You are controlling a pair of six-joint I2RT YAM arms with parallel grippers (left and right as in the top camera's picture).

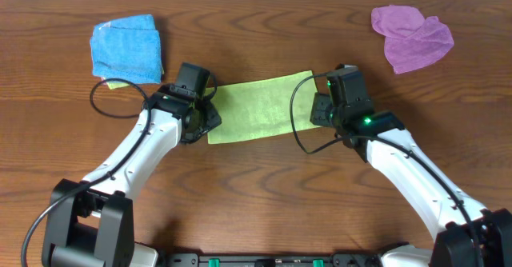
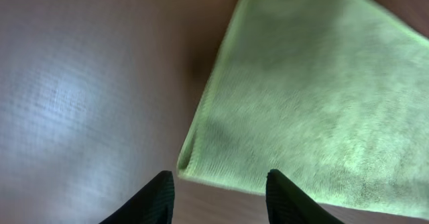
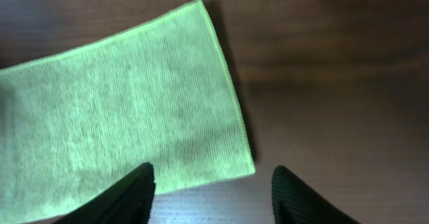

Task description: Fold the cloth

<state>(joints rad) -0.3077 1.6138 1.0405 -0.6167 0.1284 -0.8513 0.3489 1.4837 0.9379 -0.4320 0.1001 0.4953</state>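
Left pincer: spread, pinching nothing. It hangs low over the surface; I cannot tell whether the fingertips touch it. A corner of the cloth lies just ahead of the gap, and the rest runs away ahead and to one side.

Right pincer: spread, pinching nothing. The opposite corner sits just ahead of the gap. The finger away from the cloth stands over bare surface.

From above, the cloth lies flat as a long strip between the two pincers, one short end at each. I judge one fold done and the step in hand to be gripping both ends.

Procedure as I would run it:
1. Shift each pincer until its corner is centred in the gap.
2. Lower until one finger can slide under the edge. The strip looks doubled at the left end, so take all layers.
3. Close both together, then lift level so the strip does not twist.

Risk: a pinch on the top layer alone would open the fold.

The blue cloth beyond the left pincer and the purple cloth beyond the right are well apart.
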